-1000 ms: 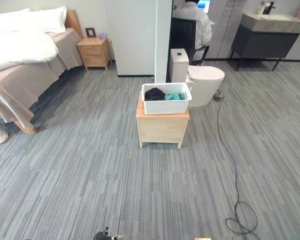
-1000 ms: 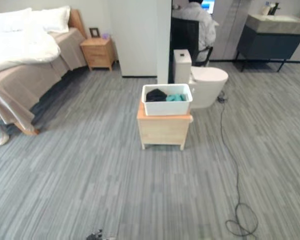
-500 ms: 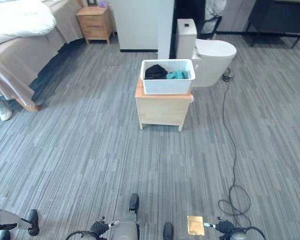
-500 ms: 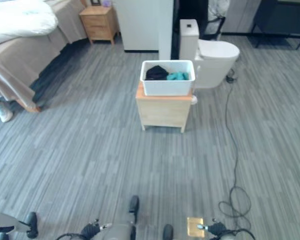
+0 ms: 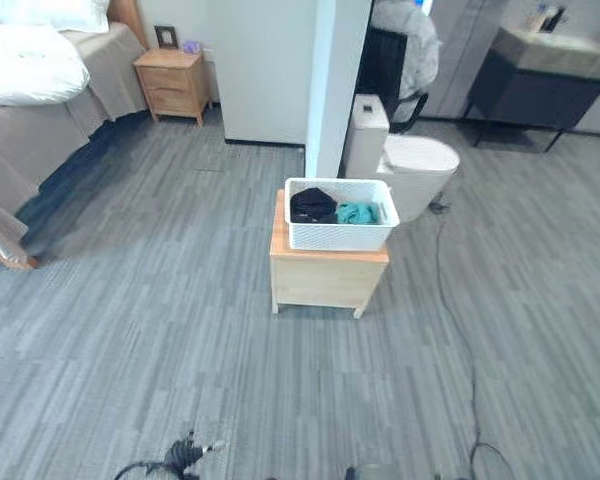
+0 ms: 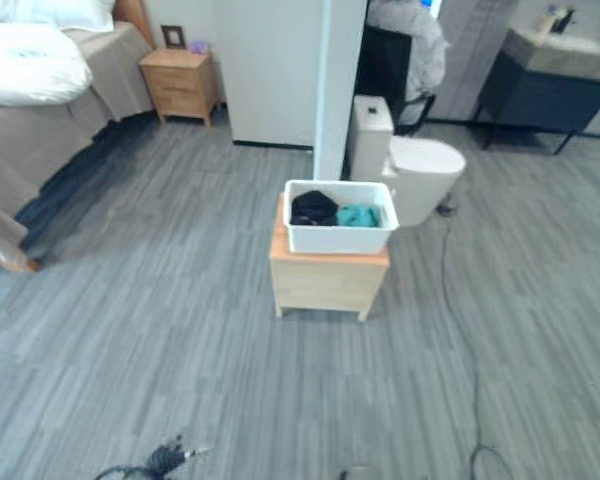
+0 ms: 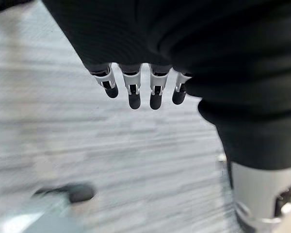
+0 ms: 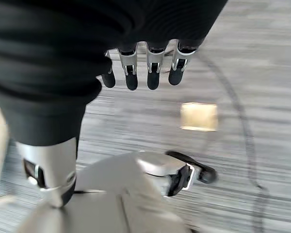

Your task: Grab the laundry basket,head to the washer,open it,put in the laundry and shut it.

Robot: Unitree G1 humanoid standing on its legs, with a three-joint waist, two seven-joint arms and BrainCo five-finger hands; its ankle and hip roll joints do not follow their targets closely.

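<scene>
You have the white laundry basket [image 5: 340,214] sitting on top of a small wooden table [image 5: 325,275] in the middle of the grey striped floor [image 5: 160,330], well ahead of the robot. Use that table as your landmark. Inside the basket lie a black garment [image 5: 313,205] and, touching it on the right, a teal garment [image 5: 358,213]. Just behind the table to the right stands a white toilet [image 5: 405,160], and directly behind the table rises a white partition wall [image 5: 280,70]. Far to the left of the table you see a bed [image 5: 40,90] with white bedding, and a wooden nightstand [image 5: 172,85] between the bed and the partition. Behind the toilet a person in a light top [image 5: 405,45] sits on a dark chair. Far right of the table, at the back, is a dark vanity [image 5: 545,75].

Your left hand [image 7: 136,92] hangs over bare floor, its fingers straight and relaxed, holding nothing. Your right hand [image 8: 145,73] is the same: fingers extended side by side, empty, above the floor, well short of the table.
</scene>
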